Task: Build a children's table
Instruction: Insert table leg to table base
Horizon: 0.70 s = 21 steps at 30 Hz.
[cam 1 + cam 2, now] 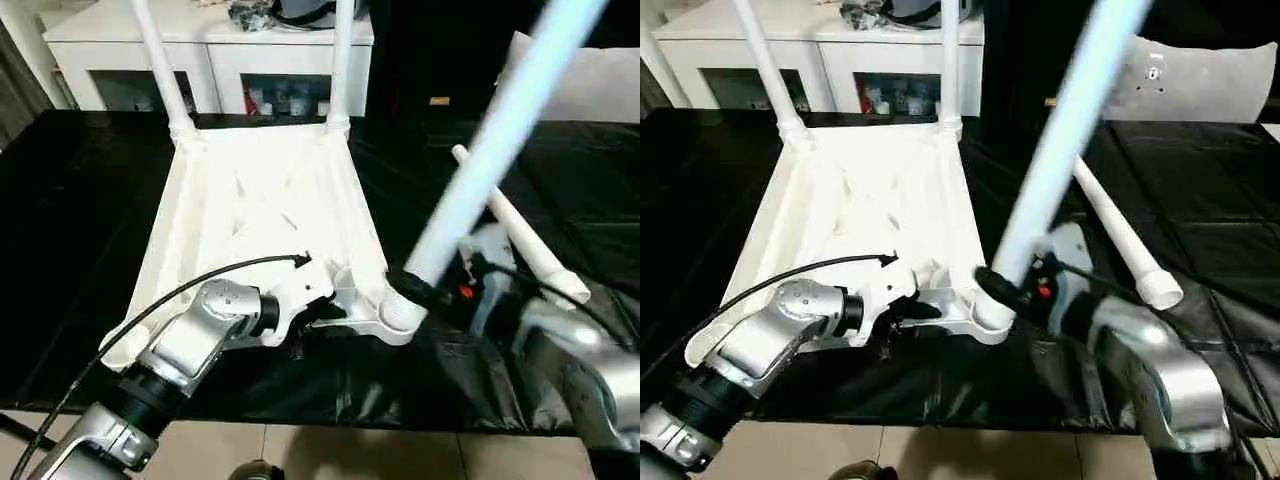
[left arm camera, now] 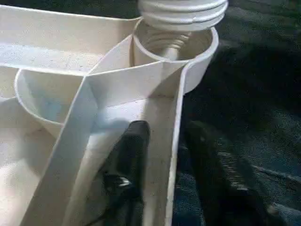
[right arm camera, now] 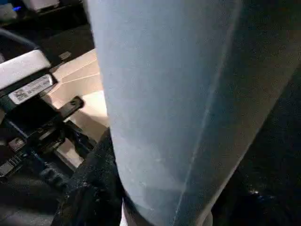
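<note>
Right pincer (image 1: 992,285) is pinching our long white tapered tube leg (image 1: 1060,150) over the white ribbed plastic tabletop's (image 1: 270,190) corner socket (image 2: 175,44); left pincer (image 2: 162,155) is straddling its rim.

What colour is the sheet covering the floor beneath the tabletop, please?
The sheet is black and slightly glossy, seen best in the left eye view.

The 2 standing legs (image 1: 158,62) at 12 o'clock run off the top edge, so their far ends go unseen. The slanting leg (image 1: 500,130) held by the right hand (image 1: 412,290) is blurred and also leaves the frame at 1 o'clock. The left arm hides the tabletop (image 1: 262,200) rim at 7 o'clock. Items behind the cabinet (image 1: 232,70) doors are too small to tell.
</note>
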Tool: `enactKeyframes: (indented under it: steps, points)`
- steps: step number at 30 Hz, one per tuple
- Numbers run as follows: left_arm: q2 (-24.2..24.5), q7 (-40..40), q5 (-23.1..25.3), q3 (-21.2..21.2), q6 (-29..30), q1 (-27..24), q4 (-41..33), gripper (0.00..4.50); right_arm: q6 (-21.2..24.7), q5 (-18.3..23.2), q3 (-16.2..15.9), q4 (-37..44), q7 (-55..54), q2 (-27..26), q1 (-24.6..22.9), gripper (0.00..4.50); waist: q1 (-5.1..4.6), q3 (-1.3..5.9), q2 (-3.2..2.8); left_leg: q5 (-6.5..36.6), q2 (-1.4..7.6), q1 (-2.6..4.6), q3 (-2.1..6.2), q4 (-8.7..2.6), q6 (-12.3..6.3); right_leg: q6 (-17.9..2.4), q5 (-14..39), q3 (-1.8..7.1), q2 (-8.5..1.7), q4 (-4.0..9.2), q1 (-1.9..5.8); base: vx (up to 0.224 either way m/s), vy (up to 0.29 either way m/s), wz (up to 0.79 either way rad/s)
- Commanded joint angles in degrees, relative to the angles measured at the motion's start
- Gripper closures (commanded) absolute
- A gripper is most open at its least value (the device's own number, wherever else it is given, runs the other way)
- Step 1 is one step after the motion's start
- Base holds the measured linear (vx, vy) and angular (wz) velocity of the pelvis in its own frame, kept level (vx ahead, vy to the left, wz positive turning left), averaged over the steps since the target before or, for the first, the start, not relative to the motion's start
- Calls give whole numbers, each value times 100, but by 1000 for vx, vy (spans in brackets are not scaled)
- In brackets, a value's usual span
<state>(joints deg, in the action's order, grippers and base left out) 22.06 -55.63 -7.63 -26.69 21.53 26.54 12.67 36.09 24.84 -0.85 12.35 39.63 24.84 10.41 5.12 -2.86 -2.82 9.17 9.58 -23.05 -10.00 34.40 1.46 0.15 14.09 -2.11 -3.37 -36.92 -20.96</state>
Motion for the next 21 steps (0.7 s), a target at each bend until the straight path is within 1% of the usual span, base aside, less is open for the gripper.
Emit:
enactKeyframes:
  steps: [1,3,4,5,7,8,9,10,11,13,14,15,17,18,19,20,21]
  points:
    - [32,-105,27,-1,-2,34,91,335,0,-63,-102,-143,159,116,208,260,9,345,16,1350,346,180,162,-419,119,-1139,746,254,-499,532,128,0,0,0]
    - [35,-139,32,-13,-37,38,108,341,14,-76,-138,-225,234,150,281,260,11,346,13,1311,349,176,156,-411,103,-1182,614,258,-502,529,133,0,0,0]
    - [41,-169,51,-25,-87,42,128,347,-7,-110,-163,-317,278,165,346,260,10,351,23,1280,348,175,154,-408,85,-1192,556,255,-497,522,134,0,0,0]
    - [56,-209,101,-47,-208,51,160,361,50,-100,-184,-389,319,184,412,260,16,358,29,1175,345,169,152,-399,41,-1230,392,250,-497,507,142,0,0,0]
    - [85,-264,150,-82,-281,59,191,386,47,-129,-247,-457,394,231,467,260,18,359,28,1152,348,163,152,-396,18,-1243,327,250,-496,503,151,0,0,0]
    - [90,-297,172,-90,-341,66,212,392,55,-128,-275,-515,424,252,503,260,14,358,52,1161,350,164,151,-401,6,-1244,339,247,-497,509,154,0,0,0]
    - [92,-319,187,-95,-384,71,225,392,63,-126,-292,-556,443,265,527,260,14,351,33,1204,353,173,150,-404,15,-1249,429,246,-501,509,145,0,0,0]
    - [97,-343,211,-101,-422,88,249,414,73,-129,-331,-606,496,297,562,260,12,348,32,1248,351,174,149,-402,24,-1252,495,247,-502,516,140,0,0,0]
    - [102,-364,232,-107,-449,102,269,414,80,-133,-369,-650,548,328,592,260,11,345,37,1314,348,183,150,-402,37,-1245,628,247,-503,529,142,0,0,0]
    - [110,-415,251,-116,-502,126,304,433,106,-142,-432,-702,644,375,636,260,9,340,38,1308,358,176,151,-412,52,-1223,657,254,-504,524,143,0,0,0]
    - [124,-466,281,-139,-559,147,342,438,130,-136,-463,-747,711,389,668,260,12,345,40,1297,352,178,152,-407,42,-1233,652,251,-507,529,146,0,0,0]
    - [130,-500,304,-157,-597,165,369,444,145,-131,-481,-782,761,401,692,260,6,348,76,1251,359,171,144,-407,20,-1245,584,256,-510,527,149,0,0,0]
    - [146,-583,376,-207,-649,203,456,450,143,-150,-574,-874,895,451,756,260,17,357,61,1142,356,171,143,-393,-12,-1276,440,248,-507,509,147,0,0,0]
    - [151,-603,391,-218,-657,210,474,450,140,-154,-594,-894,920,460,769,260,12,365,63,1072,357,163,143,-390,-33,-1288,328,246,-505,490,159,0,0,0]
    - [161,-652,425,-240,-686,229,518,450,123,-154,-626,-962,961,462,805,260,13,361,70,1039,356,165,141,-387,-59,-1309,278,244,-506,483,155,0,0,0]
    - [162,-666,437,-244,-701,240,542,450,107,-160,-633,-1008,968,455,824,260,14,362,82,1039,353,165,135,-384,-72,-1316,282,243,-507,488,156,0,0,0]
    - [159,-680,452,-243,-719,247,566,450,92,-161,-642,-1044,974,456,839,260,15,357,79,1059,353,167,131,-380,-81,-1329,357,246,-519,500,152,0,0,0]
